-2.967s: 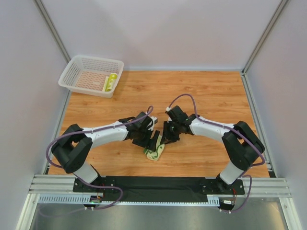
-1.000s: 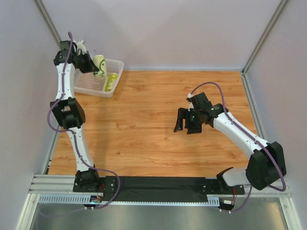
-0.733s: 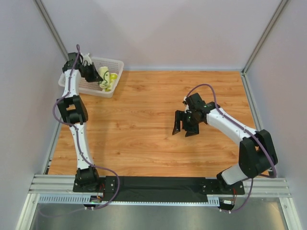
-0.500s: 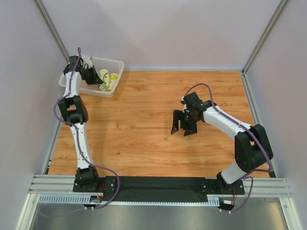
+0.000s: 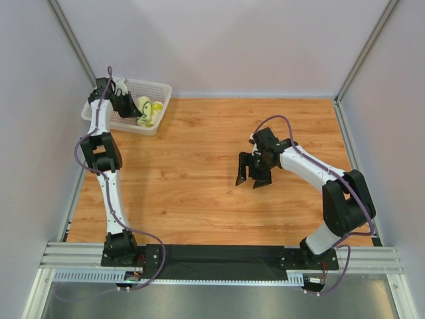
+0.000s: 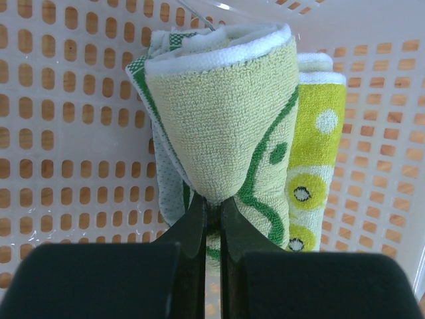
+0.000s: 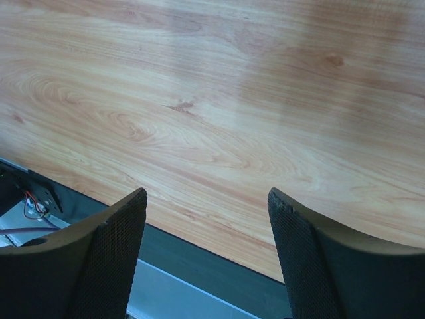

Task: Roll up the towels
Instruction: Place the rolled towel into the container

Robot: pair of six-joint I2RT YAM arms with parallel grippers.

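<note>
The left gripper (image 6: 212,211) has its two black jaws pinched tight on one end of a soft rolled-up towel (image 6: 226,113). The towel is pale green with dark green swirls and a white edge. It is held over the inside of a white plastic basket (image 6: 66,133) full of little holes. A second rolled towel (image 6: 320,153), bright yellow-green with round dots, sits just beside it. The right gripper (image 7: 207,196) hangs over the brown wooden table (image 7: 199,100), jaws wide apart, holding nothing.

The left arm (image 5: 110,199) and right arm (image 5: 302,166) have white shells, chunky black joints and a thin purple cable (image 5: 272,119) looping alongside. Both tools have broad, tapering black fingers (image 6: 194,229); those on the right show a fine mesh texture.
</note>
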